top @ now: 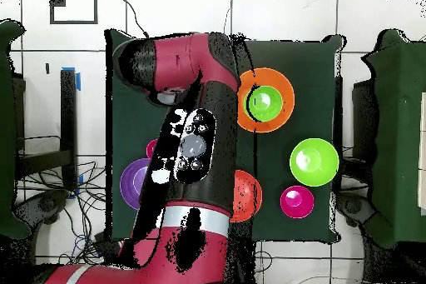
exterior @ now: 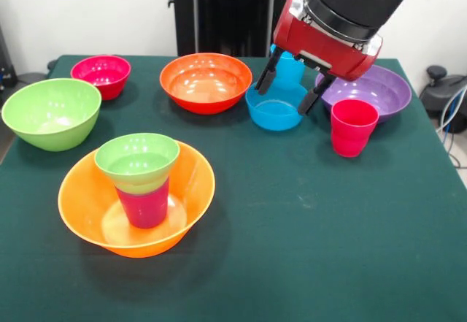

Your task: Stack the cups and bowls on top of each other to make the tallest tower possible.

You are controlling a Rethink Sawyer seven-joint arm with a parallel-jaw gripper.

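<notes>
The tower stands in the large orange bowl (exterior: 80, 198): a purple-magenta cup (exterior: 146, 204) upright in it, with a small lime green bowl (exterior: 137, 160) on top. In the overhead view the orange bowl (top: 284, 86) and the green bowl (top: 265, 102) show too. My gripper (exterior: 288, 88) is open, its fingers spread high above the table, in front of the small blue bowl (exterior: 274, 115). The sky blue cup (exterior: 289, 68) shows between the fingers, behind the bowl. The red-pink cup (exterior: 353, 127) stands to the right. The arm hides the gripper in the overhead view.
A large lime green bowl (exterior: 51, 112) sits at the left, a small pink-red bowl (exterior: 102, 74) and a red-orange bowl (exterior: 206, 81) at the back, and a purple bowl (exterior: 379, 88) at the back right. The overhead view shows the green bowl (top: 314, 161), the pink bowl (top: 297, 201) and the purple bowl (top: 131, 182).
</notes>
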